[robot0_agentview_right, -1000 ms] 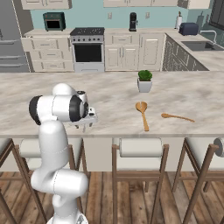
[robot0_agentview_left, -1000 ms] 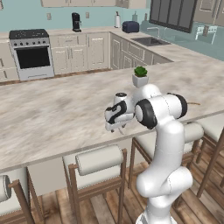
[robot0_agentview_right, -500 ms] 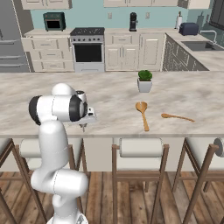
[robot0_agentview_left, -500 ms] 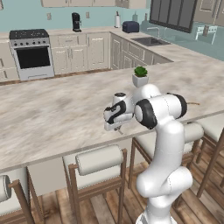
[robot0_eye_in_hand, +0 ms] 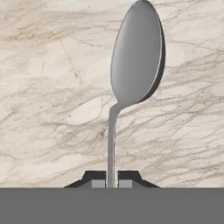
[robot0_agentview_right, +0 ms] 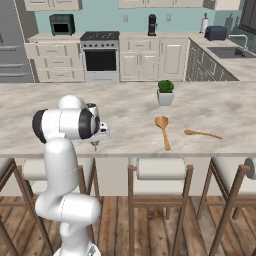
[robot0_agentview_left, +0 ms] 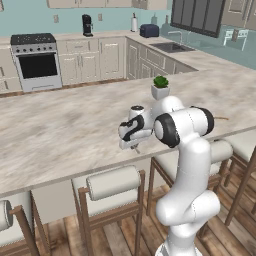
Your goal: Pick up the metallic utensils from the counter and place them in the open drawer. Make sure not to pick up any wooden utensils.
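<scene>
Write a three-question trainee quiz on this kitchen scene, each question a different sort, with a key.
1. True or false: the gripper is shut on the metal spoon.
2. Where does the wooden spoon lie? A) on the counter B) on a stool C) in the sink
3. Fill in: the white pot behind the wooden spoon holds a ____.

Key: 1 true; 2 A; 3 plant.
</scene>
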